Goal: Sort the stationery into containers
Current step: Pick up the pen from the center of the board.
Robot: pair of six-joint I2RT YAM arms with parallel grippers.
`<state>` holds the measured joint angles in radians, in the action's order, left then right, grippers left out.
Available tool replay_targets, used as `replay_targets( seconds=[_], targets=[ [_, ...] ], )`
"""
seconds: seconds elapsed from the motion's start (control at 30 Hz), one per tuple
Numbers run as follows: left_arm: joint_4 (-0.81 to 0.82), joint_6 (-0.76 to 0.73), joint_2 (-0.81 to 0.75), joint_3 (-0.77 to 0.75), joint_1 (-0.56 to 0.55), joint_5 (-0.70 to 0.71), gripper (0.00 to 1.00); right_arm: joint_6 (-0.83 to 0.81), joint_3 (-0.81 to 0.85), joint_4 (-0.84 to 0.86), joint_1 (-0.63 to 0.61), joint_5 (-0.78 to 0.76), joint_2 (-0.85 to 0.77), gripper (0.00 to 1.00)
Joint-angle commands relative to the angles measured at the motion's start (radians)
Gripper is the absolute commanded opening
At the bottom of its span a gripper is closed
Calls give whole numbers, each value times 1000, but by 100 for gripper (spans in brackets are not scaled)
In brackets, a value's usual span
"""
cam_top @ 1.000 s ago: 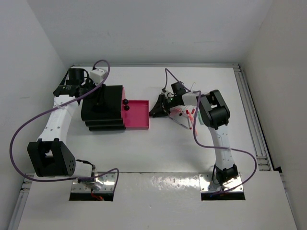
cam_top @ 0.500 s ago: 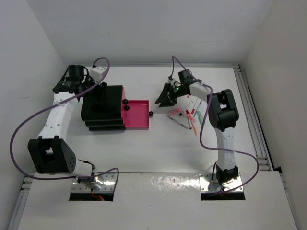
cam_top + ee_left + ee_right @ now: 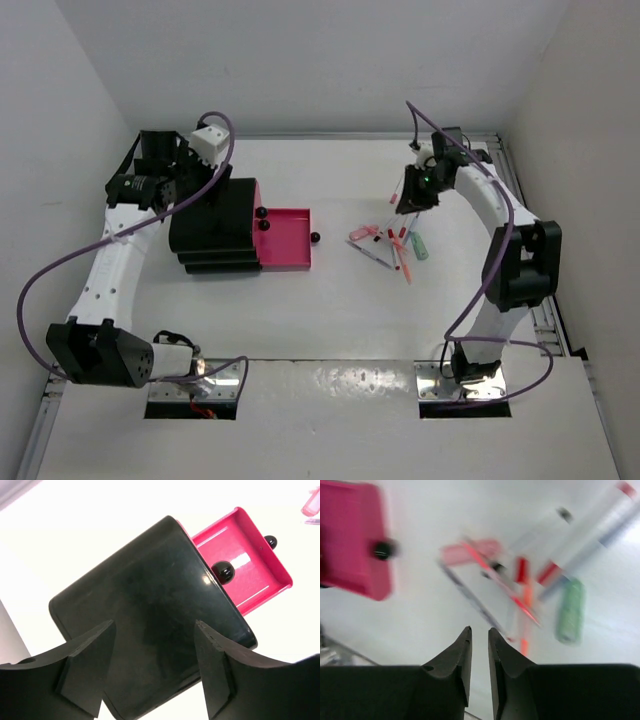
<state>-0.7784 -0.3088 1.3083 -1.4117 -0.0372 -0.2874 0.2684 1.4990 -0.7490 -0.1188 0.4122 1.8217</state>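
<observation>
The stationery lies in a loose pile of pens and markers right of centre, with a mint green marker at its right edge. The black drawer unit has one pink drawer pulled out toward the pile, its black knob facing it. My left gripper hovers open above the unit's black top, holding nothing. My right gripper hangs above and behind the pile. Its jaws stand a narrow slit apart and are empty. The blurred pens and mint marker lie beyond them.
A second black knob sits at the unit's front above the open drawer. White walls close in the left, back and right sides, and a metal rail runs along the right edge. Purple cables loop off both arms.
My right gripper has swung from the drawer's knob up and to the right, to behind the pens, its jaws narrowing. My left gripper has opened above the unit.
</observation>
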Motion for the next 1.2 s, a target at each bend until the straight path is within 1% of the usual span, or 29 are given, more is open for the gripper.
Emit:
replay_targets(
  seconds=[0.0, 0.03, 0.1, 0.27, 0.47, 0.57, 0.63, 0.83, 1.0, 1.17],
  targets=[
    [47, 26, -67, 36, -9, 39, 72, -60, -77, -43, 37, -231, -59, 18],
    [47, 30, -72, 43, -9, 42, 74, -48, -83, -41, 41, -248, -59, 17],
    [53, 36, -81, 54, -10, 42, 75, -18, -77, -41, 68, -274, -47, 14],
    [60, 56, -78, 56, -10, 68, 77, 29, -2, -41, 97, -314, 31, 13],
    [67, 76, -64, 62, -10, 105, 78, 88, 105, -41, 80, -343, 155, 16],
    [62, 77, -64, 62, -7, 113, 79, 56, 150, -32, 61, -346, 201, 23],
    [59, 77, -63, 63, -6, 122, 79, 52, 194, -32, 48, -371, 224, 25],
    [59, 77, -63, 72, -3, 146, 79, 66, 319, -84, 22, -444, 324, 26],
    [65, 77, -63, 80, 0, 159, 80, 91, 327, -101, 4, -496, 369, 25],
    [65, 74, -63, 80, 2, 165, 80, 106, 313, -102, 2, -490, 386, 25]
  ],
)
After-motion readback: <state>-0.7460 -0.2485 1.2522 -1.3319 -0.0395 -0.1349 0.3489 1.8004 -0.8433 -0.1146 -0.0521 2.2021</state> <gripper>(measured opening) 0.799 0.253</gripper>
